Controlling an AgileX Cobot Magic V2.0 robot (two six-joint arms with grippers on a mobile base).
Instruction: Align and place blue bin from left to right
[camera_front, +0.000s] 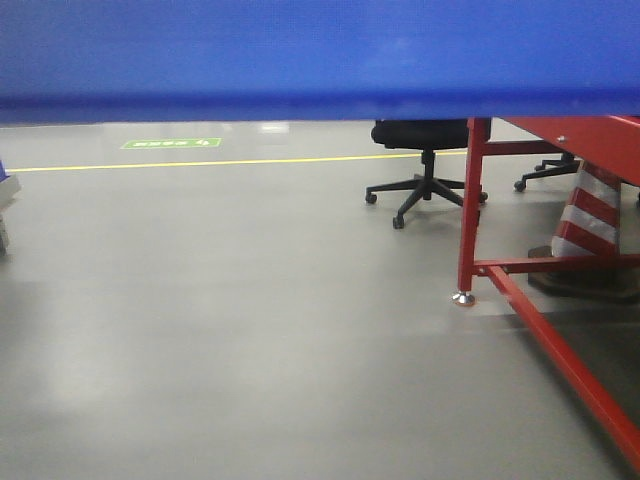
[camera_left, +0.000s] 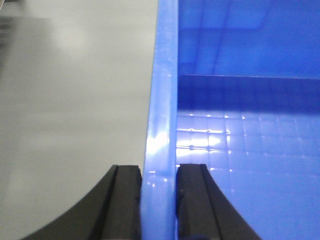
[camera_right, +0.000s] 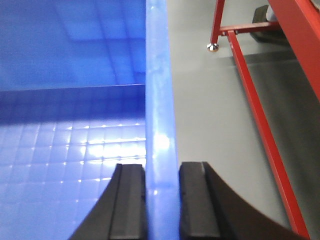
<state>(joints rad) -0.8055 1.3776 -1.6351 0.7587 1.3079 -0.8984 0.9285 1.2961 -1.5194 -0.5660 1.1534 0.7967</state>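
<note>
Carrying, by the look of it: the blue bin (camera_front: 320, 50) is hanging across the whole top of the front view, and the grey floor (camera_front: 200, 330) is showing clear beneath its lower edge. The left claw (camera_left: 159, 200) is pinching the bin's left wall at the bottom centre of its wrist view. It has 1 black finger (camera_left: 125, 200) outside and 1 inside, closed down to the thickness of the rim. The right claw (camera_right: 161, 200) is gripping the opposite wall the same way, low in its own view.

With 2 arms sharing 1 load, I am judging the lift done and the placing not yet begun. At the right of the front view a red desk (camera_front: 480, 200) is standing near, with a black chair (camera_front: 425, 150) behind it. No landing spot is showing. The next move is calling for both arms travelling evenly together, so the walls are not twisting in the grips. It also means steering wide of that red leg and squaring the bin before lowering it.
</note>
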